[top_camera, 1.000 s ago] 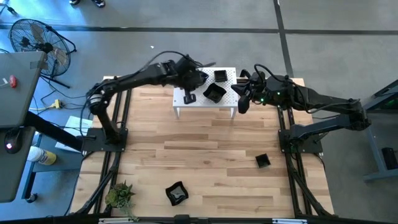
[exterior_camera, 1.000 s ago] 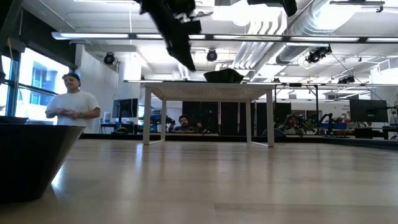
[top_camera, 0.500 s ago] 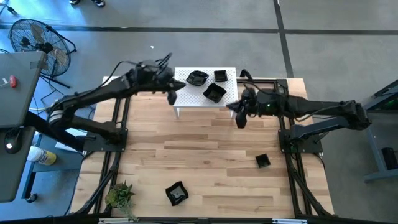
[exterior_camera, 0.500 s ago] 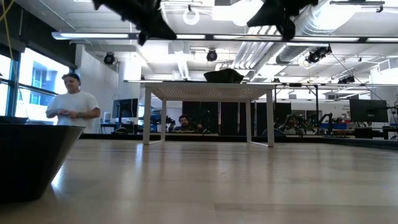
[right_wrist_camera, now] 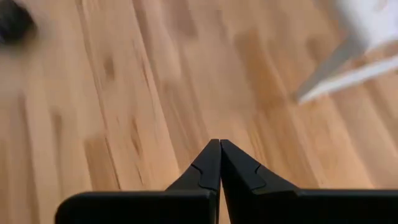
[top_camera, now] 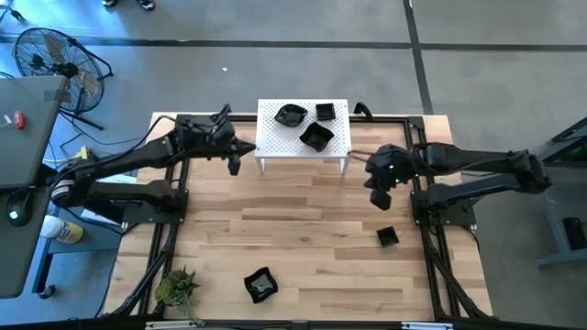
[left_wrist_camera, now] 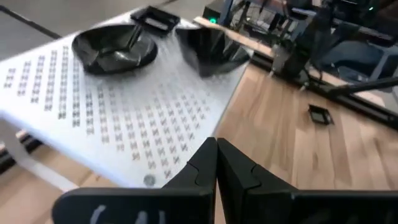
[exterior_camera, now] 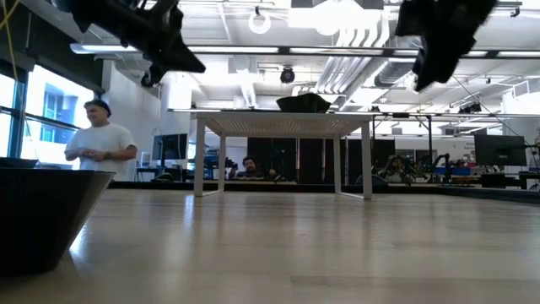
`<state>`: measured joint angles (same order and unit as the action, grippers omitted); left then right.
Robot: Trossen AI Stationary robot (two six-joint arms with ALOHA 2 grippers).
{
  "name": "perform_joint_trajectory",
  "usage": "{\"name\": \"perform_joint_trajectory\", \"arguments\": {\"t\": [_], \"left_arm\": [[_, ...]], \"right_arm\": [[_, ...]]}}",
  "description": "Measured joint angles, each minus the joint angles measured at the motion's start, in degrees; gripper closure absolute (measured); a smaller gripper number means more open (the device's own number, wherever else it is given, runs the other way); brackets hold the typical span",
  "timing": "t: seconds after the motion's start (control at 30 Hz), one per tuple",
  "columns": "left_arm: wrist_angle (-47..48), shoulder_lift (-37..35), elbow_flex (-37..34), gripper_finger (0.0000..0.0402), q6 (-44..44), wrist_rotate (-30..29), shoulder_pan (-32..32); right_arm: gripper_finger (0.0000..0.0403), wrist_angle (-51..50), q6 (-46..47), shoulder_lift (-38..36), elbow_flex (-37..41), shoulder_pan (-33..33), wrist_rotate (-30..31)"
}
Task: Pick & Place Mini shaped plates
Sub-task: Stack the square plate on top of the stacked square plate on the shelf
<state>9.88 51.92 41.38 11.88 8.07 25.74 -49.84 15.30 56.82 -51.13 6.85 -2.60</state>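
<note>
Three mini shaped plates lie on the white perforated rack [top_camera: 303,147]: one at its far left [top_camera: 291,115], a square one at its far right [top_camera: 325,112] and one in the middle [top_camera: 316,137]. Two more rest on the wooden table, a small square one [top_camera: 387,237] at the right and a wavy one [top_camera: 261,285] near the front edge. My left gripper [top_camera: 234,165] hangs shut and holds nothing, left of the rack's left edge. My right gripper [top_camera: 380,199] is shut and also holds nothing, tipped down above the table, right of the rack and beyond the small square plate.
A small green plant [top_camera: 177,287] stands at the table's near left corner. In the low view a big dark dish shape [exterior_camera: 42,211] fills the near left. The rack stands on short legs [exterior_camera: 200,160]. A person [exterior_camera: 99,152] stands beyond the table.
My left gripper has drawn back from above the rack toward the table's left edge, rolling; the far-left plate it covered now shows. My right gripper has moved from the rack's right edge toward the near edge, down, tipping more steeply downward. Both stay shut.
</note>
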Motion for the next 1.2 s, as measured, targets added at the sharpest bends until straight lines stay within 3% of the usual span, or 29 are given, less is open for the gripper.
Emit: {"name": "perform_joint_trajectory", "arguments": {"t": [0.23, 0.5, 0.63, 0.87, 1.2], "left_arm": [[-2.76, -0.13, -5.23, 0.0401, 3.12, 0.24, 0.08], [-6.97, -0.15, -5.94, 0.0401, 3.65, 0.49, 0.08], [-6.90, -0.15, -5.94, 0.0401, 3.65, 0.49, 0.08], [-6.82, -0.15, -5.94, 0.0401, 3.65, 0.07, 0.08], [-6.79, -0.15, -5.94, 0.0401, 3.65, -0.03, 0.08]], "right_arm": [[0.0393, -5.73, -9.30, 6.94, 1.16, -0.06, -7.18], [0.0297, -9.28, -14.15, 11.69, 6.42, -4.43, -12.81], [0.0270, -8.57, -13.79, 11.73, 11.02, -8.12, -15.95], [0.0268, -5.37, -12.52, 12.32, 11.19, -13.61, -16.30], [0.0293, -0.15, -8.78, 20.90, 11.17, -15.69, -13.53]]}}
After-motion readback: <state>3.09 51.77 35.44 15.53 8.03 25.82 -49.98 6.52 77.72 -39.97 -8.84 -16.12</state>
